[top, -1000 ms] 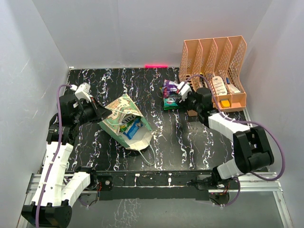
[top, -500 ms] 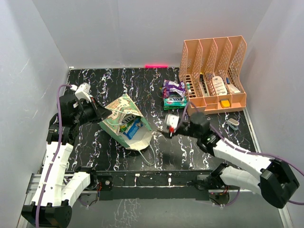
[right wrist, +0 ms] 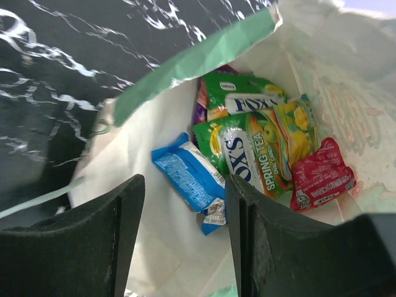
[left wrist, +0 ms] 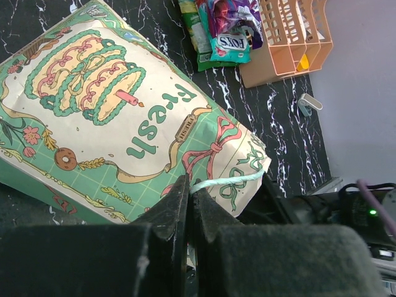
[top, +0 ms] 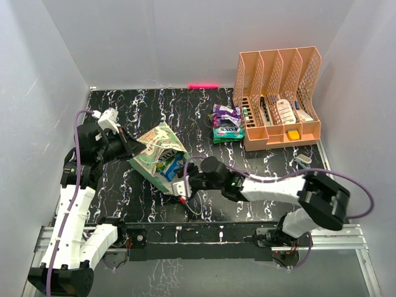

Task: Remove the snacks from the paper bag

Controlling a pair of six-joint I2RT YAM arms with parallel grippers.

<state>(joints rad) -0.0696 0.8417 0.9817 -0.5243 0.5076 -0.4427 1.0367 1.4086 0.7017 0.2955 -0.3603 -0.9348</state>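
The paper bag (top: 154, 154) lies on its side, mouth toward the near right. My left gripper (top: 134, 146) is shut on its string handle (left wrist: 229, 180), with the cream front panel (left wrist: 105, 105) just ahead of the fingers. My right gripper (top: 184, 185) is open at the bag's mouth and empty. In the right wrist view, between its fingers (right wrist: 185, 195), a blue packet (right wrist: 189, 176), a green FOX'S packet (right wrist: 247, 154), a red packet (right wrist: 322, 176) and another green packet (right wrist: 241, 96) lie inside the bag. More snacks (top: 225, 124) are piled on the table.
The peach mesh organizer (top: 279, 93) stands at the back right, right of the snack pile. A small grey object (top: 303, 159) lies near the right edge. White walls enclose the black marbled table (top: 185, 111).
My right arm has swung from the snack pile by the organizer across to the bag's mouth, gripper open. The left gripper and the bag have stayed put.
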